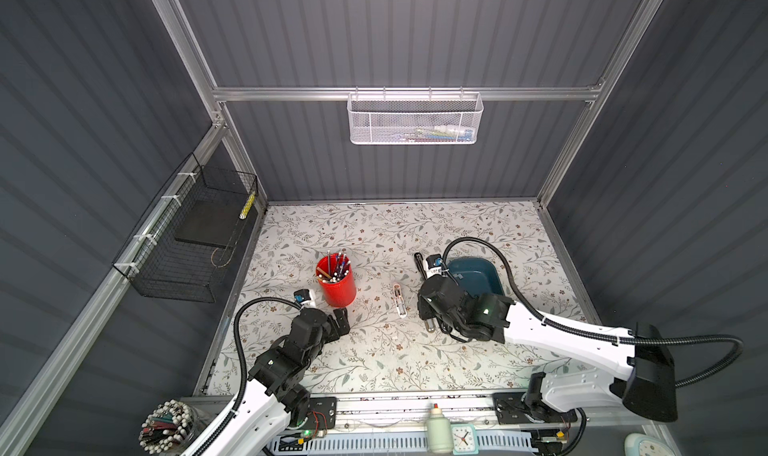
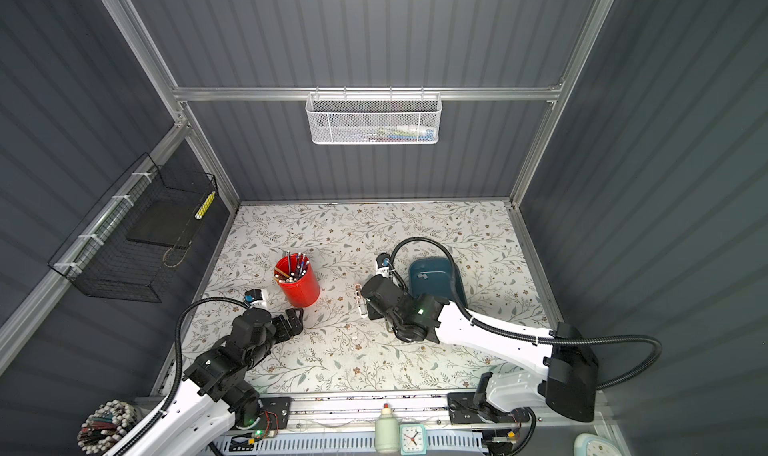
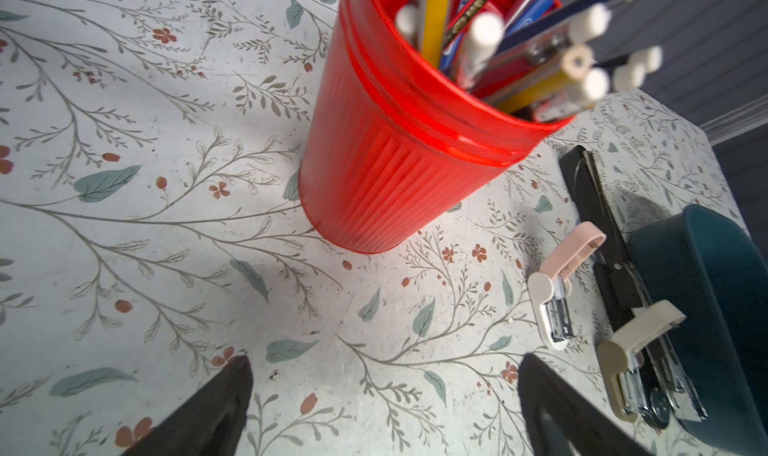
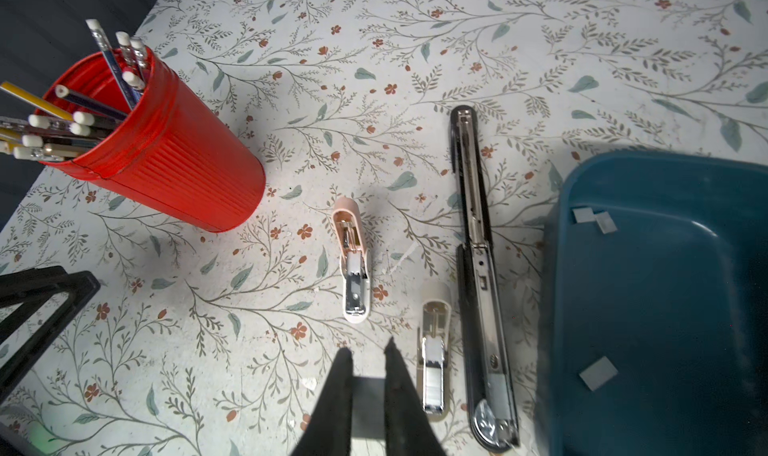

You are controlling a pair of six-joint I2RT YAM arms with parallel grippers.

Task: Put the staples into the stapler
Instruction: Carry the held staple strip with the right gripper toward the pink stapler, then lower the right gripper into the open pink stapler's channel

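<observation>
The black stapler [image 4: 478,267] lies opened out flat on the floral table, its metal channel facing up, beside a blue tray [image 4: 665,412]. Grey staples [image 4: 598,373] lie loose in the tray, with two more staples [image 4: 582,215] near its far corner. My right gripper [image 4: 369,354] hovers just to the side of the stapler, shut on one grey staple strip [image 4: 368,404] held flat between its fingers. In both top views the wrist hides those fingers. My left gripper [image 3: 384,362] stands open and empty next to the red cup [image 3: 395,163].
A small pink stapler [image 4: 353,267] and a small beige stapler [image 4: 434,358] lie open between the red pencil cup [image 4: 166,155] and the black stapler. In a top view a black wire basket [image 1: 187,242] hangs at the left wall and a white mesh basket [image 1: 415,119] at the back.
</observation>
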